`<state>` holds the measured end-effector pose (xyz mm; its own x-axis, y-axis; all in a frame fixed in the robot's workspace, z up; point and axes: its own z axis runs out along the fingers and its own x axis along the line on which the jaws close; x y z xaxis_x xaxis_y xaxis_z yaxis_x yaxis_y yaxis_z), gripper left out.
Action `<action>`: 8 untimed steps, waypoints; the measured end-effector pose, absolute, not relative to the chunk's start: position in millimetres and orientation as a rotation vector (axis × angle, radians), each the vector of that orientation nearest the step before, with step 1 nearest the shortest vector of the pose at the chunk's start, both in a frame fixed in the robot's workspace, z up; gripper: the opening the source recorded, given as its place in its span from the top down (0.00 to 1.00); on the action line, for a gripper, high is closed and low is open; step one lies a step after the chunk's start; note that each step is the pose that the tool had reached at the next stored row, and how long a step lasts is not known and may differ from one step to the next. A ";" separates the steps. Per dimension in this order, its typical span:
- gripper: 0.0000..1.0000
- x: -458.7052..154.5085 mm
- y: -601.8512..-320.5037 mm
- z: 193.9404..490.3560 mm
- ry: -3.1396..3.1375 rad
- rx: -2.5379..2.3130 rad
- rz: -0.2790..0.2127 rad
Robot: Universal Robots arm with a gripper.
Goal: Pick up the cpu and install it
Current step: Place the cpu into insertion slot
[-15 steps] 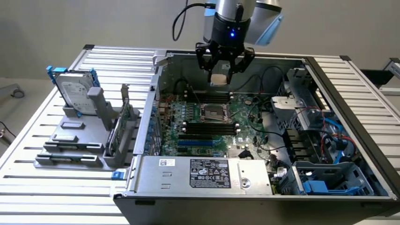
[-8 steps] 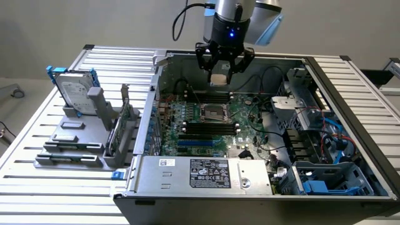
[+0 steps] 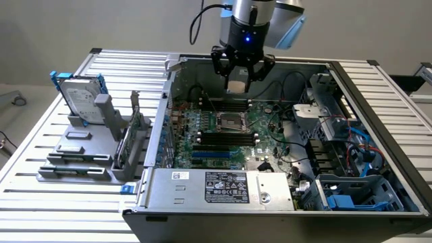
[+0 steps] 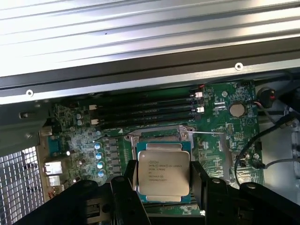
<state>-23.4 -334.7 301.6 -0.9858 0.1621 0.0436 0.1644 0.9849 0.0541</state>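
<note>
My gripper (image 3: pixel 239 80) hangs above the back of the open computer case (image 3: pixel 162 116), over the motherboard (image 3: pixel 202 126). It is shut on the cpu (image 3: pixel 238 86), a small flat square chip with a silvery top. In the wrist view the cpu (image 4: pixel 164 171) sits level between the two black fingers (image 4: pixel 127 190) of the gripper (image 4: pixel 164 187), printed side facing the camera. Directly beneath it lies the square metal-framed cpu socket (image 4: pixel 157 137), seen in the exterior view (image 3: pixel 228 120) in the middle of the board, a little nearer than the gripper.
Black memory sticks (image 3: pixel 227 137) flank the socket. A silver power supply (image 3: pixel 223 187) fills the case's near side. Cables and drive bays (image 3: pixel 344 152) crowd the exterior view's right. A hard drive with blue rails (image 3: pixel 81 101) stands on a grey rack outside the case.
</note>
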 end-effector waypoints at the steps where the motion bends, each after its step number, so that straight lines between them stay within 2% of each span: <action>1: 0.45 -23.4 -334.7 301.1 -3.089 -0.285 -0.090; 8: 0.45 -23.4 -334.7 296.7 -3.068 -0.480 -0.094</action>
